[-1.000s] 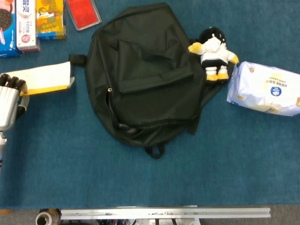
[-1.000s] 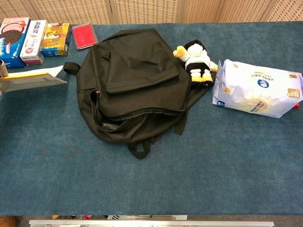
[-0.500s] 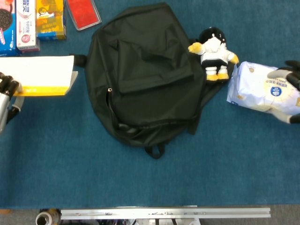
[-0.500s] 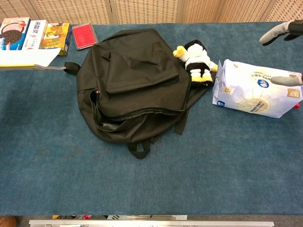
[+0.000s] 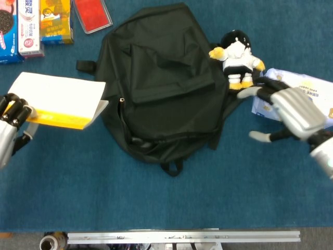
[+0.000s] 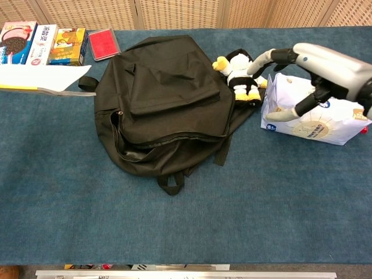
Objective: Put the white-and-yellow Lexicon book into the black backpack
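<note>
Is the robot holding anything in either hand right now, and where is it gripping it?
The left hand holds the white-and-yellow Lexicon book by its left end, at the yellow edge. The right hand holds nothing, fingers spread above the white wipes pack.

left robot hand (image 5: 11,121) cut off at frame edge, cookie box (image 5: 7,31) cropped, box lettering unreadable

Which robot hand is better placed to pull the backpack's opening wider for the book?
The right robot hand: it is open and empty beside the black fabric backpack. The left robot hand already grips the white-and-yellow Lexicon book, held off the backpack's left side.
</note>
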`<state>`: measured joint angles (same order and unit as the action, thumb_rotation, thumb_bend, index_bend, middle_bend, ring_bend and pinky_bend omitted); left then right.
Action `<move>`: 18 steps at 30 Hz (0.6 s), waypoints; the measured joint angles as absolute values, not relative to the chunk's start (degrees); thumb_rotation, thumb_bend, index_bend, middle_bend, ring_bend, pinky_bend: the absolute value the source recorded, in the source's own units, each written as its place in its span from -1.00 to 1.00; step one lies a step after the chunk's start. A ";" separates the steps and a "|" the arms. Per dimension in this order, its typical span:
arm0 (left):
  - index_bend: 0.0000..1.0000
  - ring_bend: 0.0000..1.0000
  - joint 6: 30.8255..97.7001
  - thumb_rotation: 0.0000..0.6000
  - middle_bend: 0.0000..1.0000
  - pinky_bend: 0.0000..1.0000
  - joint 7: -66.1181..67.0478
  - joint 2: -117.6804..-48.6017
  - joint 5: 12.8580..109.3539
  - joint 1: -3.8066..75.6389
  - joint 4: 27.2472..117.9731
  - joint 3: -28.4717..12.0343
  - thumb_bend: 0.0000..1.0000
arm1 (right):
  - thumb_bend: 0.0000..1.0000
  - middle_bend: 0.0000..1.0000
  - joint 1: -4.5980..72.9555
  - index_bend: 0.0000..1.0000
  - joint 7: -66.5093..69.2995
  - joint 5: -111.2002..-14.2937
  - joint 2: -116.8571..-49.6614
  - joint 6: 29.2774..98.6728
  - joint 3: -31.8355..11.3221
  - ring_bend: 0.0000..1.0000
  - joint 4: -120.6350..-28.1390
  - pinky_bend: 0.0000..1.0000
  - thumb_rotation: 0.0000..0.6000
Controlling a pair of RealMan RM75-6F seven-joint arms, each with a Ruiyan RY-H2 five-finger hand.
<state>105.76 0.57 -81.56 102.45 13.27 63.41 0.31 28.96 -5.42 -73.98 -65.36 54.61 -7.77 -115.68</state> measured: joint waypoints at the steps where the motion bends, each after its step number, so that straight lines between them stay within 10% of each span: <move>1: 0.43 -0.18 105.91 1.00 0.11 -0.04 0.73 -81.35 102.85 13.19 63.85 0.50 -0.32 | -0.77 -0.37 29.69 -0.43 -6.04 -72.94 -66.21 54.02 -7.93 -0.74 -115.72 -0.61 1.00; 18: 0.43 -0.18 106.81 1.00 0.12 -0.04 1.20 -78.83 104.88 10.72 68.97 1.82 -0.32 | -0.76 -0.33 43.59 -0.43 -22.00 -53.35 -86.85 51.36 -10.05 -0.74 -109.62 -0.61 1.00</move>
<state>106.81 1.20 -78.83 104.88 10.72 68.97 1.82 43.59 -22.00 -53.35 -86.85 51.36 -10.05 -109.62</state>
